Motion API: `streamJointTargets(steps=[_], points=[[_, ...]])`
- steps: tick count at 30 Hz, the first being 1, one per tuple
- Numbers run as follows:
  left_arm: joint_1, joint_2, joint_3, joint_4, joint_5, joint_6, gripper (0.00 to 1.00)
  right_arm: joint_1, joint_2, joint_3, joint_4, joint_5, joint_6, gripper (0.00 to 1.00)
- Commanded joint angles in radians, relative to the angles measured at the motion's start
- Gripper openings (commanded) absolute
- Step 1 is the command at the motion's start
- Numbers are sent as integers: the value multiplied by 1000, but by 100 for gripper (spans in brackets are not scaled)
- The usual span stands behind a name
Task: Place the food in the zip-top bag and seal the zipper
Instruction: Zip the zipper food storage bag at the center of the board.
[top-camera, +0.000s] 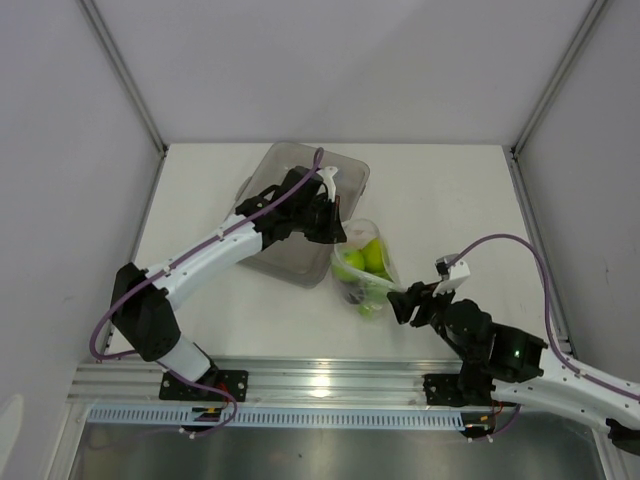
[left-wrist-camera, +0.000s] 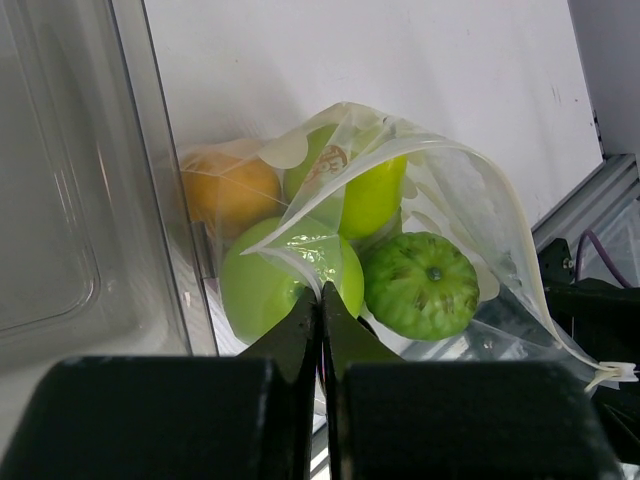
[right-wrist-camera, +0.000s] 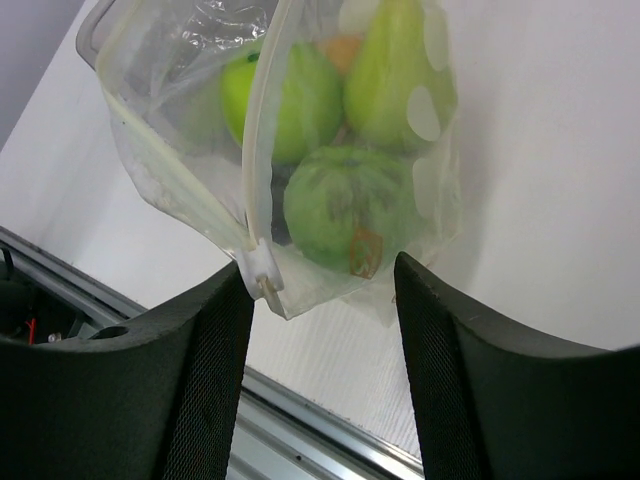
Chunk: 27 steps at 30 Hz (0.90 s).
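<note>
The clear zip-top bag (top-camera: 362, 266) lies beside the tray and holds green fruits (top-camera: 364, 258). In the left wrist view the bag (left-wrist-camera: 480, 215) shows three green fruits (left-wrist-camera: 421, 285) and the orange fruit (left-wrist-camera: 230, 188) inside. My left gripper (left-wrist-camera: 322, 288) is shut on the bag's mouth edge, the zipper strip (left-wrist-camera: 285, 255). My right gripper (right-wrist-camera: 320, 290) is open, with the bag's near corner and the white zipper slider (right-wrist-camera: 262, 270) between its fingers (right-wrist-camera: 210, 340). It also shows in the top view (top-camera: 403, 300). The cauliflower and eggplant pieces are not clearly visible.
The grey translucent tray (top-camera: 300, 185) stands just left of the bag and fills the left of the left wrist view (left-wrist-camera: 70, 200). The metal rail (top-camera: 320, 380) runs along the table's near edge. White walls enclose the table.
</note>
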Motion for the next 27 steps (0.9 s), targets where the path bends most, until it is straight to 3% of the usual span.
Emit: streamJointTargets(steps=[1,7,15,18,22,27], points=[[13,-1,19,26,33,-5,1,-6,-21,-24,69,31,-52,60],[14,8,25,27,50,-12,1,-70,7,-47,127,-71,-60,59],[14,16,27,33,64,-19,1,-92,56,-90,274,-123,-85,51],[17,17,25,33,67,-19,1,-106,84,-96,299,-144,-97,39],[19,17,16,36,73,-24,1,-124,49,-110,316,-144,-114,0],[24,5,-5,55,99,-19,0,-162,-25,-93,247,-193,-132,0]])
